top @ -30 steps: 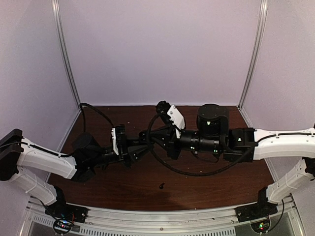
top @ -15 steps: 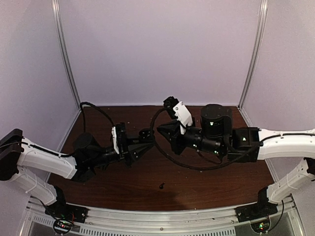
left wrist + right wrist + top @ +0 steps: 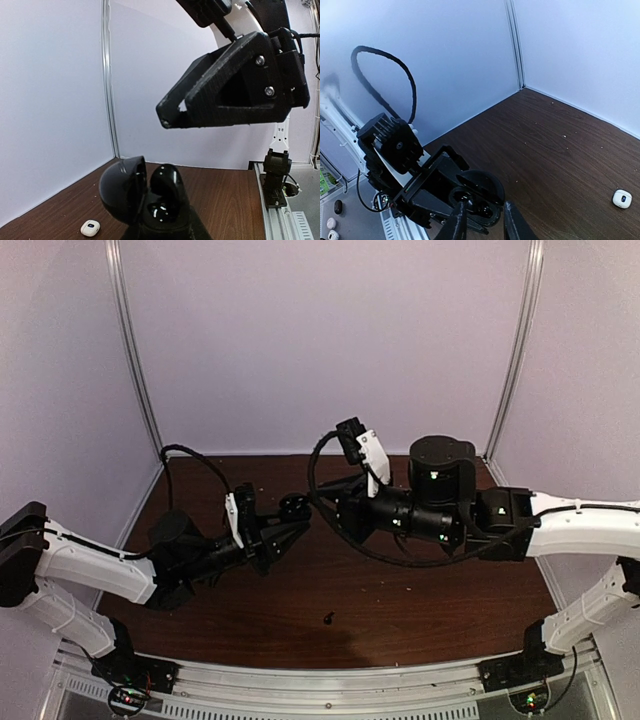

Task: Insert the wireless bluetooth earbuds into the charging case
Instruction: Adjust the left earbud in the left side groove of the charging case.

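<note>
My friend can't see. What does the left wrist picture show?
An open black charging case sits low in the frame. The right pincer hangs above it. A small white object lies on the brown table.

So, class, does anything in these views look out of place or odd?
Yes. What looks like a black earbud lies loose near the table's front edge, far from the open charging case held by the left tool. A small white item also sits alone on the wood.

1. The right gripper [image 3: 170,116] hangs just above the open black case [image 3: 150,195]; the gap is narrow.
2. The table [image 3: 420,610] around the black earbud [image 3: 328,618] is free.
3. A small white object [image 3: 90,228] lies near the wall [image 3: 50,125].
</note>
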`<state>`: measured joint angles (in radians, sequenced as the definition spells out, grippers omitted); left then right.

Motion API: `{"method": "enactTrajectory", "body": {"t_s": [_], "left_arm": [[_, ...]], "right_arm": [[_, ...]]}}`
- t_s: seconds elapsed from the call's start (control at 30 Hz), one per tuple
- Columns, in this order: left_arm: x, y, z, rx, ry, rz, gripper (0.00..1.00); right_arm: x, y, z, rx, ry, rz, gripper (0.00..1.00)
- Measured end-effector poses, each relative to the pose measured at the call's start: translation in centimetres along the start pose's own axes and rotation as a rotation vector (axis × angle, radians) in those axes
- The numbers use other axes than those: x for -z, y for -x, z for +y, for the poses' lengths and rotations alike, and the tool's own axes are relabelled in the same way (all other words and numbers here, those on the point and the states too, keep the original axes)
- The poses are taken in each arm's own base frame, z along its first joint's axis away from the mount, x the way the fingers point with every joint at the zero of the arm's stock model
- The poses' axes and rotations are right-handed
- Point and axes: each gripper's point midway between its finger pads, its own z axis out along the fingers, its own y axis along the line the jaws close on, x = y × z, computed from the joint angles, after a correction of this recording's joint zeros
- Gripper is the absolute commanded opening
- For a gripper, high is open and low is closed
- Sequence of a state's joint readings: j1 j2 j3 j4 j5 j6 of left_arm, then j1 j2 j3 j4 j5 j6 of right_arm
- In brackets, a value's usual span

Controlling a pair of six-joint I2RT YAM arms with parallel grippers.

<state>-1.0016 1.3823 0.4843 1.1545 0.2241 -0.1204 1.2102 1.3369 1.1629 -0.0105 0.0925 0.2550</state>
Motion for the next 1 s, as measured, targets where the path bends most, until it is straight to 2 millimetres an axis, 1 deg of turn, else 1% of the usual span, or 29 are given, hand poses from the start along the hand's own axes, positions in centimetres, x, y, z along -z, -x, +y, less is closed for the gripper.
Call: {"method": "enactTrajectory", "body": {"t_s": [0.07, 0.2, 0.5, 0.63, 0.8, 1.0], "left_arm": [[0.0, -0.1, 0.1, -0.003, 0.008, 0.003, 0.07], [0.0, -0.1, 0.2, -0.007, 0.012, 0.004, 0.07], [0.0, -0.1, 0.2, -0.015, 0.011, 0.005, 0.08], [0.0, -0.2, 0.0, -0.015, 0.0, 0.009, 0.08], [0.0, -0.2, -0.8, -0.015, -0.045, 0.009, 0.08], [0.1, -0.6, -1.9, -0.004, -0.115, 0.025, 0.08]], "right_arm": [[-0.4, 0.0, 0.4, -0.028, 0.02, 0.008, 0.26], [-1.2, -0.6, 1.0, -0.064, 0.041, 0.032, 0.21], [-2.6, -2.4, 1.3, -0.082, 0.051, 0.086, 0.22], [-2.6, -2.4, 1.7, -0.075, 0.076, 0.093, 0.21], [-2.5, -2.4, 2.3, -0.02, 0.11, 0.1, 0.15], [-2.2, -3.2, 2.6, 0.072, 0.135, 0.145, 0.14]]}}
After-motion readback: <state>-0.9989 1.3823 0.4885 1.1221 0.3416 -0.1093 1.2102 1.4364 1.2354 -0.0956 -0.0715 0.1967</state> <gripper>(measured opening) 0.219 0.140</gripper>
